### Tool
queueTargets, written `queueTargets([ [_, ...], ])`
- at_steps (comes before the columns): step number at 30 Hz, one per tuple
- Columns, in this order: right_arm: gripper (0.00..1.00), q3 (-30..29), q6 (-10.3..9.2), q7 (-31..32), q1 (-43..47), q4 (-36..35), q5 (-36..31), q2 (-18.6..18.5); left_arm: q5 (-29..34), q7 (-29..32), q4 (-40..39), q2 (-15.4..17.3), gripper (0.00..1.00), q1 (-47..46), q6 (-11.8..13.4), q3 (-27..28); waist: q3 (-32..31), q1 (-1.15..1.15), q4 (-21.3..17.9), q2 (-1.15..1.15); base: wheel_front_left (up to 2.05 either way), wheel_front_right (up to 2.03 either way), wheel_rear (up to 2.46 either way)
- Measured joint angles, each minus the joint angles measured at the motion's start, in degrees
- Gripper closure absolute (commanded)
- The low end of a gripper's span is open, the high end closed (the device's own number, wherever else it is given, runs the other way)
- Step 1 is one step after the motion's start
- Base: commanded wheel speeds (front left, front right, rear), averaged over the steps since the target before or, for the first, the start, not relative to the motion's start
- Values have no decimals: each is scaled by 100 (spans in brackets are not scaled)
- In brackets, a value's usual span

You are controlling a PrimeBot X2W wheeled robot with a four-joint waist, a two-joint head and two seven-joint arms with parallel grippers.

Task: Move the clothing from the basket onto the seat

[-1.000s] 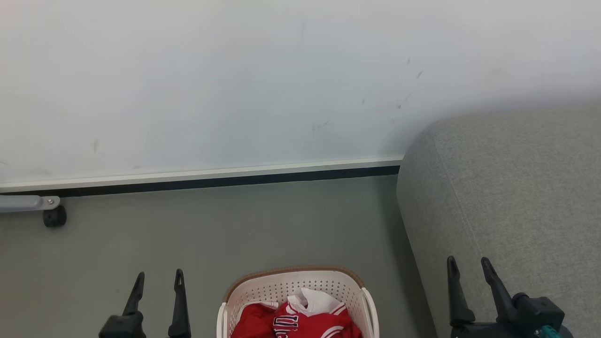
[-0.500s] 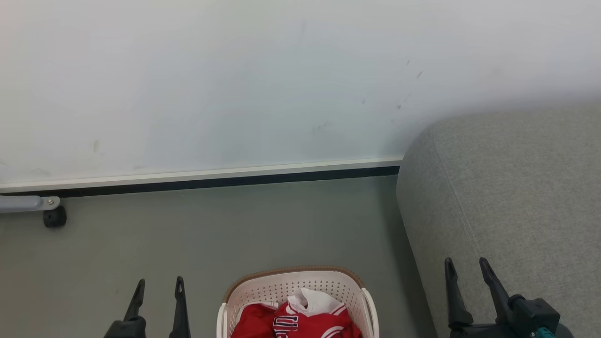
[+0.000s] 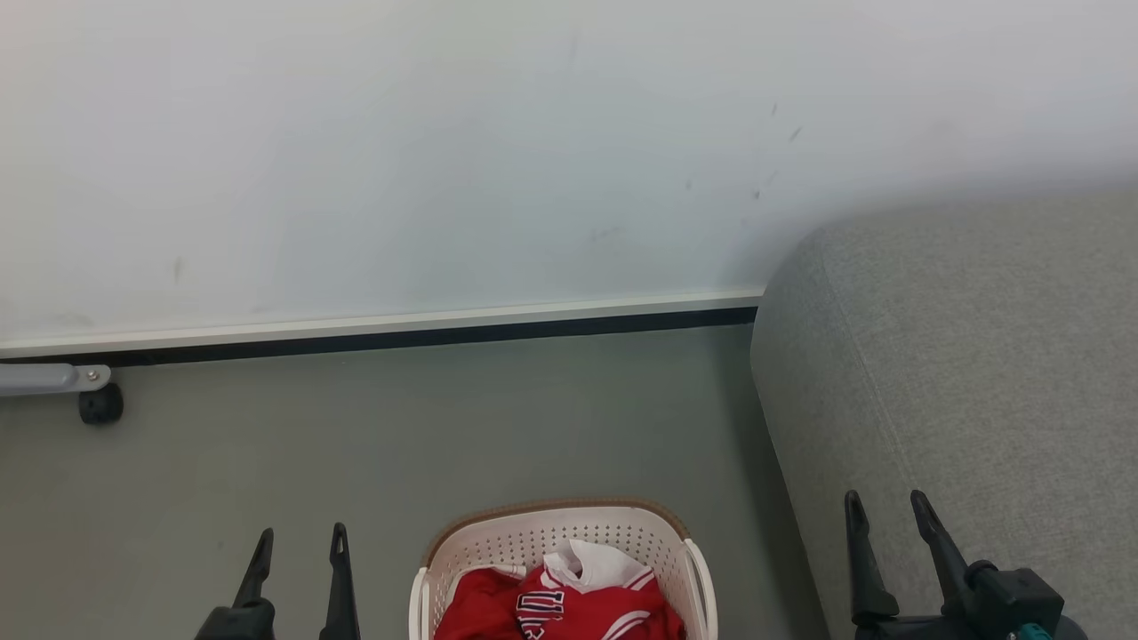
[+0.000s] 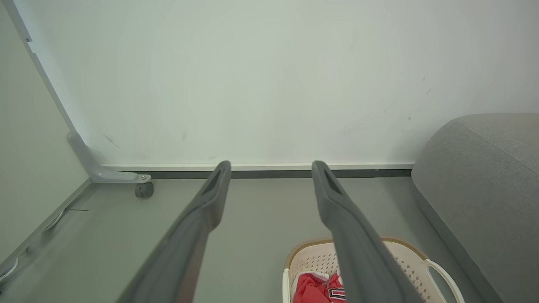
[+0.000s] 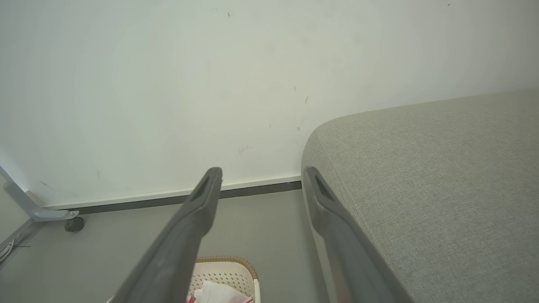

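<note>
Left tool [image 3: 300, 533] and right tool [image 3: 886, 498] are being held wide open, empty, flanking the basket [image 3: 556, 524]; seat [image 3: 960, 356] edge alongside, floor [image 3: 444, 427] being left open ahead.

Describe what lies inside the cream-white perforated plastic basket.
Inside the cream-white perforated plastic basket lies crumpled red fabric clothing with white panels, striped trim and dark lettering. The basket's floor and anything beneath the clothing are covered.

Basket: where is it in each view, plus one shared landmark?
Head view: basket bottom centre, cut by the bottom edge.
Left wrist view: basket at bottom edge, right of centre.
Right wrist view: basket at bottom edge, left of centre.
Shared landmark: black caster, left of the basket in every view.
</note>
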Motion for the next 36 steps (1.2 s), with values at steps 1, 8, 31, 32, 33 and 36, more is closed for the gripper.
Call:
queueTargets([
  [1, 0, -3, 0, 0, 14, -4, -14, 1, 2, 0, -9, -2, 0, 0, -2, -1, 22, 0, -1, 0, 0, 0, 0],
  [8, 0, -75, 0, 0, 34, -125, -42, 16, 135, 0, -93, -10, 0, -46, -103, -124, 252, 0, -23, 0, 0, 0, 0],
  [31, 0, -290, 2, -1, -573, -1047, -356, -14, 709, 15, 842, -27, 0, -1360, -455, -821, 1951, 2, -391, 1, 0, 0, 0],
  [32, 0, -283, 4, -1, -613, -1090, -367, -13, 723, 45, 899, -27, 0, -1434, -468, -847, 2031, 2, -424, 1, 0, 0, 0],
  [33, 0, -274, 10, -1, -653, -1132, -378, -11, 759, 60, 961, -26, 0, -1508, -500, -871, 2111, 2, -458, 1, 0, 0, 0],
  [36, 0, -231, 36, -2, -749, -1283, -458, 3, 846, 113, 1158, -26, 0, -1727, -527, -954, 2354, 2, -569, 1, 0, 0, 0],
])
